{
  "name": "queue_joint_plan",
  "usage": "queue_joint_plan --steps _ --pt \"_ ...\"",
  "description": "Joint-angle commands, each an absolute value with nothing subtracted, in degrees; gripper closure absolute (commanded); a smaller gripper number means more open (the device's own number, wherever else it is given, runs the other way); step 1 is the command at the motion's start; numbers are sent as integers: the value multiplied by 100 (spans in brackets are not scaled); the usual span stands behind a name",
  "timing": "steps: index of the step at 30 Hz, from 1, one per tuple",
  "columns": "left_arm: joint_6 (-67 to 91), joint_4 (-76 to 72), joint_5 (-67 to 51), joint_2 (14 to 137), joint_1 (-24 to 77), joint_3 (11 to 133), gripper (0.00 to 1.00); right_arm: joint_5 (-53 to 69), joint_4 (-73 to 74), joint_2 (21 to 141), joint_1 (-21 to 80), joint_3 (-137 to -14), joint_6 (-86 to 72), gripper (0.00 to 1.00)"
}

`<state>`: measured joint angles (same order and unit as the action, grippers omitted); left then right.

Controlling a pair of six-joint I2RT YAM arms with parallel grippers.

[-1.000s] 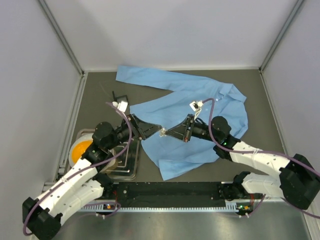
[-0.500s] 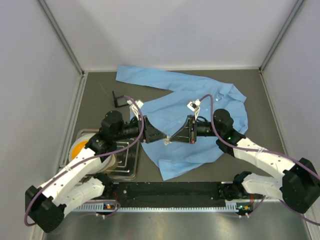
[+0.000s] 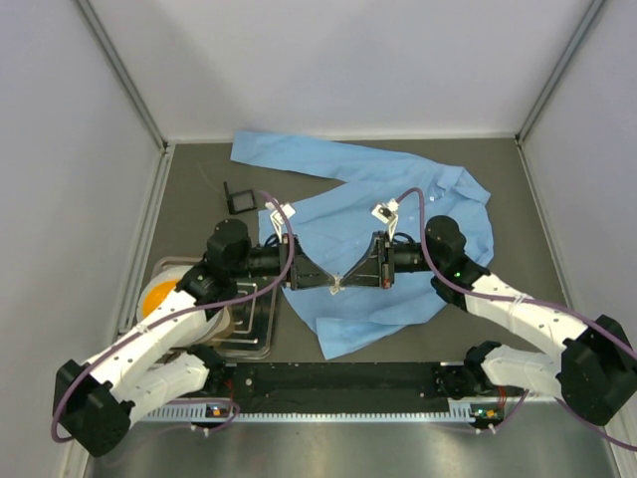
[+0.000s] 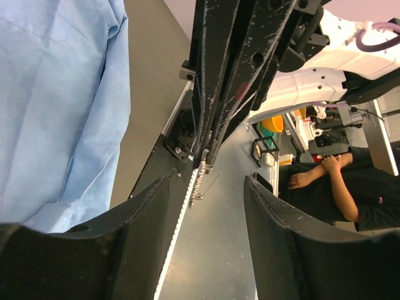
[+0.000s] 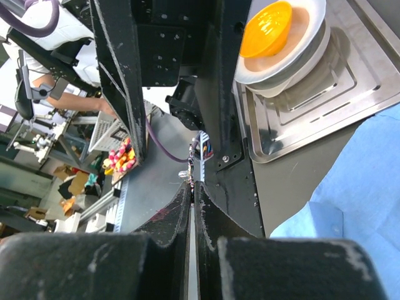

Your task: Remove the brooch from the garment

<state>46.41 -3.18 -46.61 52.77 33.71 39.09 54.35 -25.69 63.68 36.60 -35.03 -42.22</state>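
Observation:
The garment [image 3: 378, 199] is a light blue shirt spread on the table; it also shows in the left wrist view [image 4: 50, 94] and the right wrist view [image 5: 356, 187]. My right gripper [image 3: 343, 283] is shut on the brooch [image 3: 336, 287], a tiny silvery ornament held above the shirt's lower part. The brooch sticks out past the closed fingertips in the right wrist view [image 5: 190, 170] and dangles below them in the left wrist view [image 4: 198, 185]. My left gripper [image 3: 328, 284] is open, its fingers [image 4: 134, 231] on either side of the right gripper's tips, apart from the brooch.
A small black square holder [image 3: 238, 196] stands on the table left of the shirt. A metal tray [image 3: 251, 329] at the front left carries a white plate [image 5: 300, 50] with an orange bowl [image 5: 265, 28]. Grey walls close in both sides.
My left gripper has swung right and forward to meet the right gripper, and its fingers now straddle the right fingertips. The right gripper shifted slightly forward with the brooch.

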Motion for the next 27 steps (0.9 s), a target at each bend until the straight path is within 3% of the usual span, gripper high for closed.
queue_joint_plan --steps 1,8,11,12,14,24,27 --pt "4649 -677 -4930 5414 3340 3858 42 5616 -2865 6319 3612 -3850 -4263 100" --pt "4676 -773 -5027 5440 3340 3850 64 5634 -2996 6337 3604 -3841 -4368 100" --pt "4754 -940 -5115 5449 3340 3858 79 5538 -3251 6381 3604 -3771 -4630 100" --pt "4798 -1001 -5133 5449 3340 3876 91 5485 -3287 6390 3612 -3753 -4693 100" --pt "4886 -1142 -5098 5406 3340 3902 98 5309 -3252 6398 3604 -3709 -4807 95" --pt "5790 -2054 -4544 5247 3340 3780 100 4571 -3304 5564 3604 -3059 -5097 64" --pt "6380 -2961 -4299 5221 3349 3428 100 4351 -3401 5362 3612 -2945 -5299 62"
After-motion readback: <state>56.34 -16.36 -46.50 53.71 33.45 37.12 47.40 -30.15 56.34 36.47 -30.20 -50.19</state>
